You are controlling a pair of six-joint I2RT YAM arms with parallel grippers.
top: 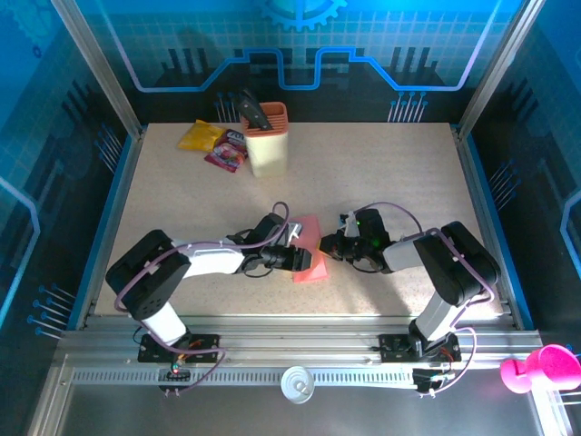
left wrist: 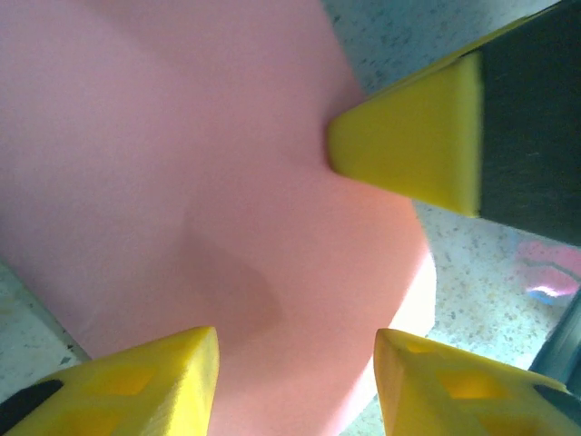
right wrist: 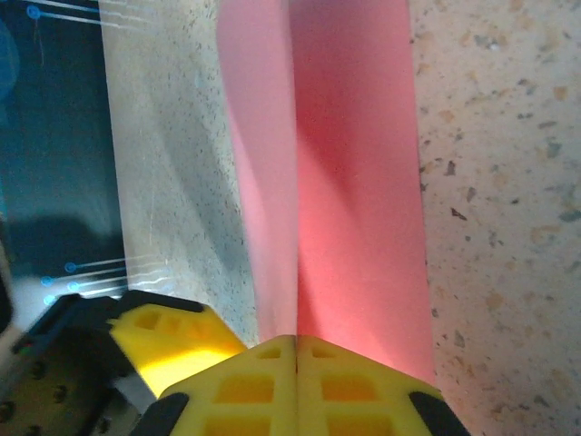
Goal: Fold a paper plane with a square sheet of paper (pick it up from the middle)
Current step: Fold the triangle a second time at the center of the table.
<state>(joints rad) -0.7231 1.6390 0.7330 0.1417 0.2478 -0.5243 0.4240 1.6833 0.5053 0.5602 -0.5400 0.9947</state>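
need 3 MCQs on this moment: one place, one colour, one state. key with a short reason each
1. Where does the yellow packet lie?
A) back-left of the table
B) front-right
C) between the arms

2. What colour is the paper?
A) blue
B) pink-red
C) white

3. The right hand is:
A) wide open
B) shut on the paper
C) shut on nothing

Key: 1A, it sits at the back-left, beside the peach holder. 2B, both wrist views show pink-red. 3B, its fingertips meet with the paper pinched between them.
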